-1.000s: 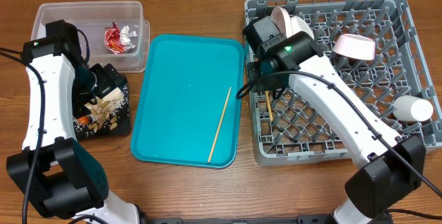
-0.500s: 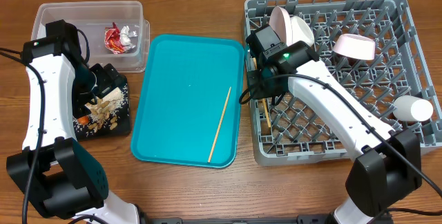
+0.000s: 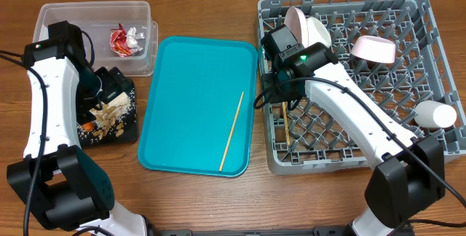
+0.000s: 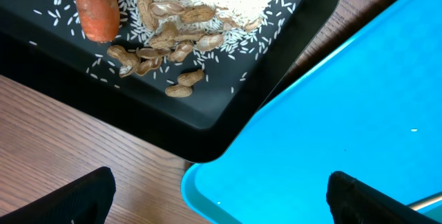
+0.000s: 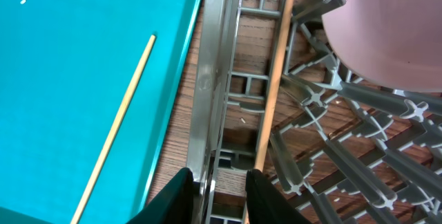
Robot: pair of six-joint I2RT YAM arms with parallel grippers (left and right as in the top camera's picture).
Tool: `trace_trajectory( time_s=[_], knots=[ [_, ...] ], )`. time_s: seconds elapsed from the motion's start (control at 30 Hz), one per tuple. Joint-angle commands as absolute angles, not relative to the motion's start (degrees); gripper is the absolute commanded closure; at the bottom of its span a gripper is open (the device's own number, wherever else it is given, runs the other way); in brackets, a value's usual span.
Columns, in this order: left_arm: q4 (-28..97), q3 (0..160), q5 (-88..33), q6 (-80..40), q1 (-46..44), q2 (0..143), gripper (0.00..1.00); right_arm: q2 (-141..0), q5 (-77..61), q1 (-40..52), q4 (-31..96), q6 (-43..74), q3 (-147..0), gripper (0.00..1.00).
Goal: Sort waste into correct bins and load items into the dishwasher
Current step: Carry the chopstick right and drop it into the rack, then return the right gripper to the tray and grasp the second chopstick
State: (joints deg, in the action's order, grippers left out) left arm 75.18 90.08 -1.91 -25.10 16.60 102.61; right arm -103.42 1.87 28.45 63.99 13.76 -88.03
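The right gripper (image 5: 219,186) is held spread and empty over the edge of the dish rack (image 5: 207,79). A chopstick (image 5: 112,131) is seen flat on the teal tray (image 5: 62,58). Light, stiff and slim, it is likely best pinched mid-length.

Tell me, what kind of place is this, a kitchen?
Likely a robot test bench staged as a kitchen clean-up station: a wooden table holds a grey dish rack with bowls, a black tray of food scraps, and two robot arms reach over it.
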Motion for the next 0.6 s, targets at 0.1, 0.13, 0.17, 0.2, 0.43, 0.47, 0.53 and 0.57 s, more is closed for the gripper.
trace_trajectory(
  time_s=[0.1, 0.13, 0.17, 0.2, 0.43, 0.47, 0.53, 0.57],
  knots=[
    [75.0, 90.1, -1.5, -25.3, 16.5, 102.2, 0.00, -102.7, -0.2, 29.8, 63.7, 16.8, -90.0, 0.69],
    [75.0, 90.1, -1.5, -25.3, 16.5, 102.2, 0.00, -102.6, -0.7, 30.7, 63.7, 18.6, -91.0, 0.69],
    [75.0, 90.1, -1.5, -25.3, 16.5, 102.2, 0.00, -102.6, -1.2, 31.5, 63.5, 19.7, -91.8, 0.69],
    [75.0, 90.1, -1.5, -25.3, 16.5, 102.2, 0.00, -102.5, -1.5, 32.7, 63.1, 21.3, -92.6, 0.68],
    [75.0, 90.1, -1.5, -25.3, 16.5, 102.2, 0.00, -104.1, -1.3, 40.0, 59.4, 31.7, -91.5, 0.59],
    [75.0, 90.1, -1.5, -25.3, 16.5, 102.2, 0.00, -104.6, -1.1, 40.6, 59.0, 33.8, -90.8, 0.59],
    [75.0, 90.1, -1.5, -25.3, 16.5, 102.2, 0.00, -105.7, -1.0, 41.2, 58.6, 37.9, -89.5, 0.59],
    [75.0, 90.1, -1.5, -25.3, 16.5, 102.2, 0.00, -106.5, -1.1, 41.4, 58.6, 39.8, -89.0, 0.59]
  ],
)
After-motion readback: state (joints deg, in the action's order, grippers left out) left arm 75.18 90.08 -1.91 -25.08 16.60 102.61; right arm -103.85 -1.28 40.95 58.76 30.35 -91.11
